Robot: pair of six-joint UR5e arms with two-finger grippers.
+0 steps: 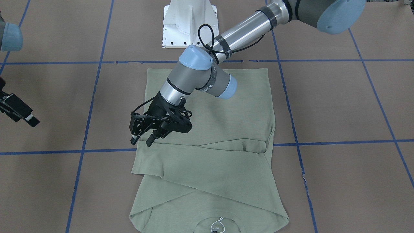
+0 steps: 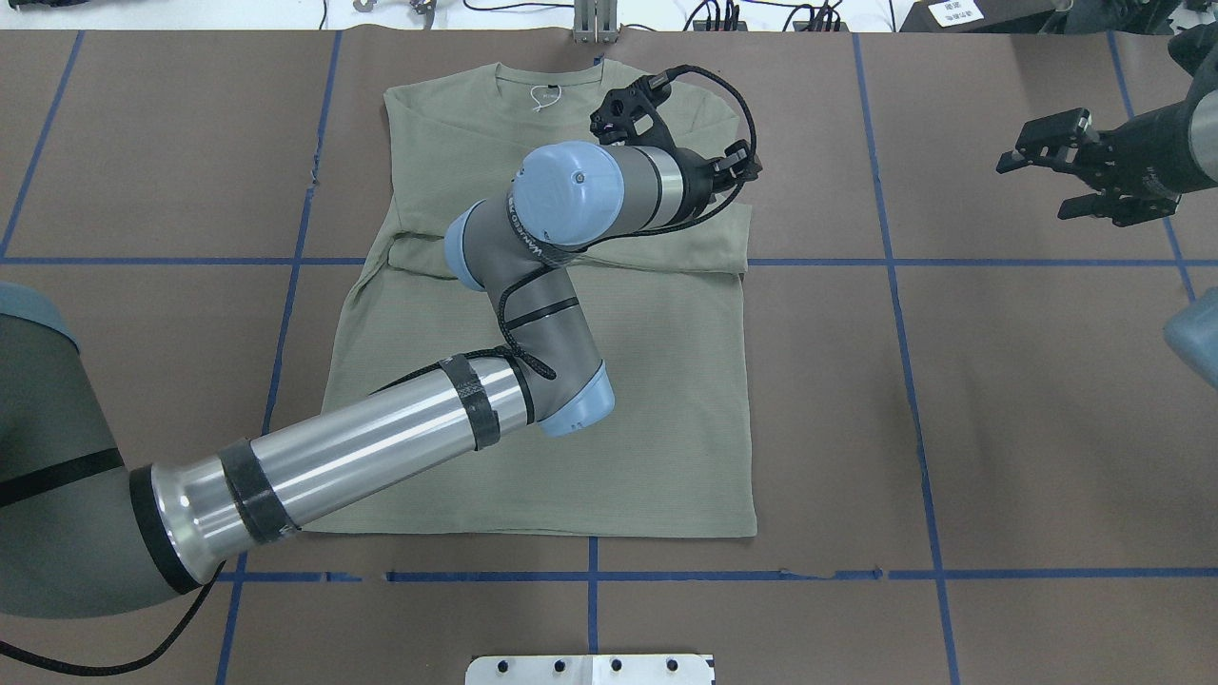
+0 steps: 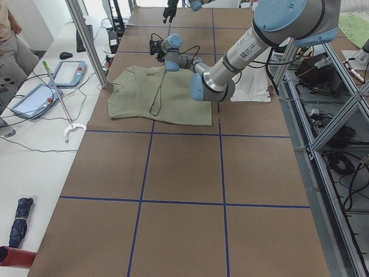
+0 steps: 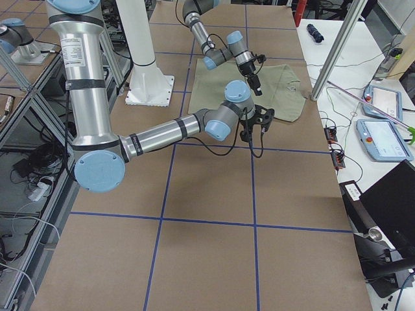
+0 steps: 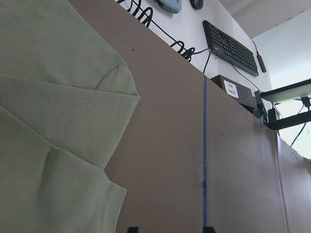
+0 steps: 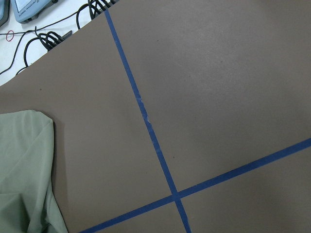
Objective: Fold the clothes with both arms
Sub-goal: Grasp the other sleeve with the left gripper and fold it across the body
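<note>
Left pincer [image 1: 141, 141], fingers spread and empty, hangs over the shirt [image 1: 233, 123] at its edge on the robot's right, nearer than the right pincer [image 2: 1056, 171], which is also spread and empty, well off over bare worktop [image 1: 339, 103]. Sage-green and ribbed, the shirt lies flat, its long axis running from the hem near the robot to the far collar, 2 sleeves [image 1: 200, 161] crossed over the chest.

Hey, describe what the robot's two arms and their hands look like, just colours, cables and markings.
The left arm and right arm are silver-grey tubes with grey joints and round light-blue caps. Black bands wrap the tubes, and a black cable runs along each arm to the wrist. Small lettering marks the left arm's joint housing. The left hand and right hand are black, each with two fingers.
</note>
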